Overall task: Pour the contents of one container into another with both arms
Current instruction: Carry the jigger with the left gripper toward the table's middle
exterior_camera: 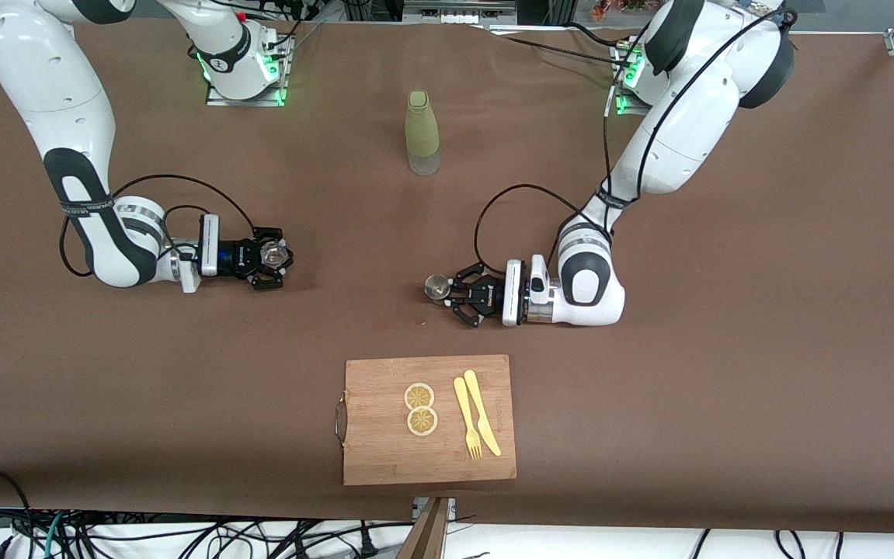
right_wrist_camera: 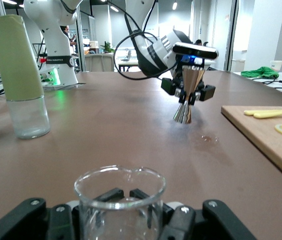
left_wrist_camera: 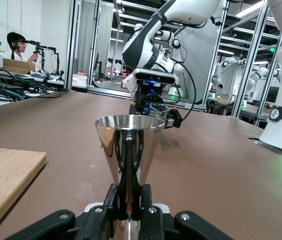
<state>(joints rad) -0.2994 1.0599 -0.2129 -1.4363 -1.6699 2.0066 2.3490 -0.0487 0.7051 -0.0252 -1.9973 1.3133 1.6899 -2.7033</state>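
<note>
My left gripper is shut on a shiny metal cone-shaped cup low over the middle of the table. In the left wrist view the metal cup stands upright, pinched by the fingers near its narrow base. My right gripper is shut on a clear glass beaker low over the table toward the right arm's end. The beaker looks empty in the right wrist view, with the left gripper's metal cup facing it.
A bottle with an olive-green sleeve stands between the bases. A wooden cutting board near the front edge carries two lemon slices, a yellow knife and a fork. A small wet spot marks the cloth.
</note>
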